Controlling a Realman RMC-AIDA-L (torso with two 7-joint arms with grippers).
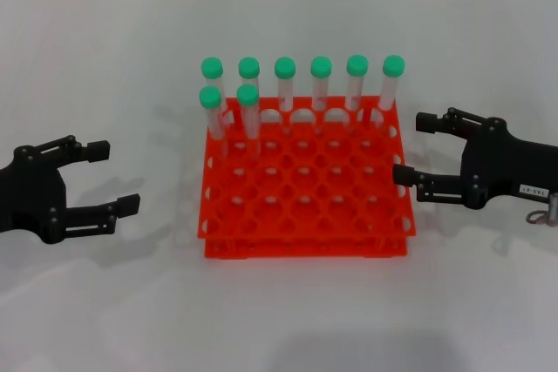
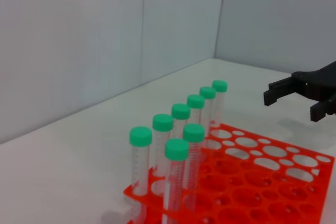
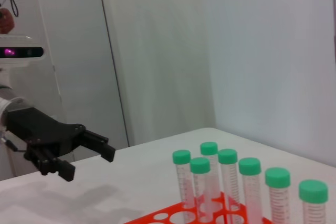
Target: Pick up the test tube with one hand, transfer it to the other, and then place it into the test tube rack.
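Observation:
The orange-red test tube rack [image 1: 307, 206] stands at the middle of the table. Several green-capped clear test tubes [image 1: 285, 84] stand upright in it: a row along its far edge and two more in the second row at the left [image 1: 248, 111]. No tube lies loose on the table. My left gripper [image 1: 112, 179] is open and empty, left of the rack. My right gripper [image 1: 411, 147], with a small white label, is open and empty, right beside the rack's right edge. The left wrist view shows the tubes [image 2: 177, 150], the rack [image 2: 262, 182] and the right gripper [image 2: 294, 100]. The right wrist view shows the left gripper [image 3: 86, 158].
The white table [image 1: 279, 320] runs out on all sides of the rack. A white wall stands behind the table's far edge. A small metal fitting [image 1: 542, 213] hangs by the right gripper's wrist.

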